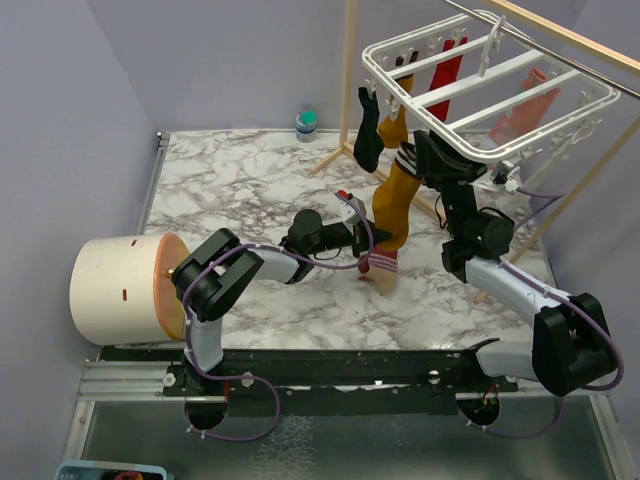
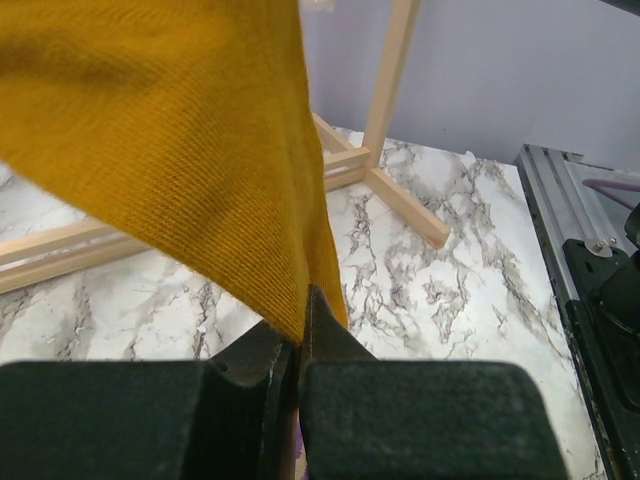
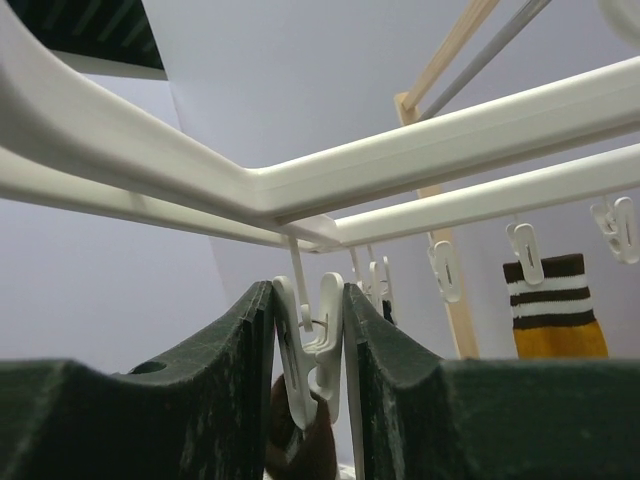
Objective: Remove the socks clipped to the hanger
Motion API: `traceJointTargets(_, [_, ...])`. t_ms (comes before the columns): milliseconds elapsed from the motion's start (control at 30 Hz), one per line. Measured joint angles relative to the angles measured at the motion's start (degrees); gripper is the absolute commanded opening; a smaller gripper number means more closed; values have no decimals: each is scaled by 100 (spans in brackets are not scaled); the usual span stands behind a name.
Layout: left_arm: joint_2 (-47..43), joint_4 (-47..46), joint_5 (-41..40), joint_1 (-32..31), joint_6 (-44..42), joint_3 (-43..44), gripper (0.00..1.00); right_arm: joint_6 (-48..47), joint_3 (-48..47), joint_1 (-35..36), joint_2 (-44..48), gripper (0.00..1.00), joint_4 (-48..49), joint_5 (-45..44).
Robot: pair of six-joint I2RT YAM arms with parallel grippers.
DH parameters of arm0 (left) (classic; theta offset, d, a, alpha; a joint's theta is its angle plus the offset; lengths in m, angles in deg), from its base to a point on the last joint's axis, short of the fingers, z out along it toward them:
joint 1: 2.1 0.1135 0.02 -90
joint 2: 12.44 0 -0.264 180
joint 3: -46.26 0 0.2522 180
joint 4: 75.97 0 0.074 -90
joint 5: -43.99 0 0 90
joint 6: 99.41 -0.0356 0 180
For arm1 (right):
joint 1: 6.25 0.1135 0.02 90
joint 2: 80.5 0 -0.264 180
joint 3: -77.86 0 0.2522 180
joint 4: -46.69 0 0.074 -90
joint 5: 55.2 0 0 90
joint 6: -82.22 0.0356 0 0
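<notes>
The white hanger (image 1: 480,105) hangs from a wooden rack at the top right. A black sock (image 1: 367,130), a red sock (image 1: 452,60) and a pink sock (image 1: 525,105) hang from its clips. A long mustard sock (image 1: 396,200) hangs down towards the table. My left gripper (image 1: 362,240) is shut on its lower part; the fabric (image 2: 180,150) is pinched between the jaws (image 2: 300,322). My right gripper (image 1: 422,152) is raised under the hanger frame (image 3: 300,190), squeezing a white clip (image 3: 312,340) that holds dark brown fabric (image 3: 300,445). Another mustard sock with a striped cuff (image 3: 556,310) hangs further back.
A cream cylinder (image 1: 120,285) lies at the table's left edge. A small teal-lidded jar (image 1: 307,124) stands at the back. The wooden rack's post (image 1: 350,80) and its base bars (image 2: 400,200) stand on the marble table. A metal rail (image 2: 570,220) runs along the table edge.
</notes>
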Motion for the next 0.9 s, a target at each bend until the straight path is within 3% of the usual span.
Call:
traceJointTargets(367, [0,42,0,-2,13,-103,0,48,-96,0,-61,28,66,15])
traceJointTargets(667, [-671,675,-26,-87,455,-977,0,46,-96,0,13,28,-68,85])
traceJointTargets(700, [-769,839,-76,-131,481,-1019,5,46,-96,0,33,28,-87,96])
traceJointTargets(800, [-1115,1700,-586,-472,411,-1056,38,48,-87,0,96,28,-146,129])
traceJointTargets(900, [-1266,2789,-1403,-964,114,-892,55,59,-52,0,164,28,-205,164])
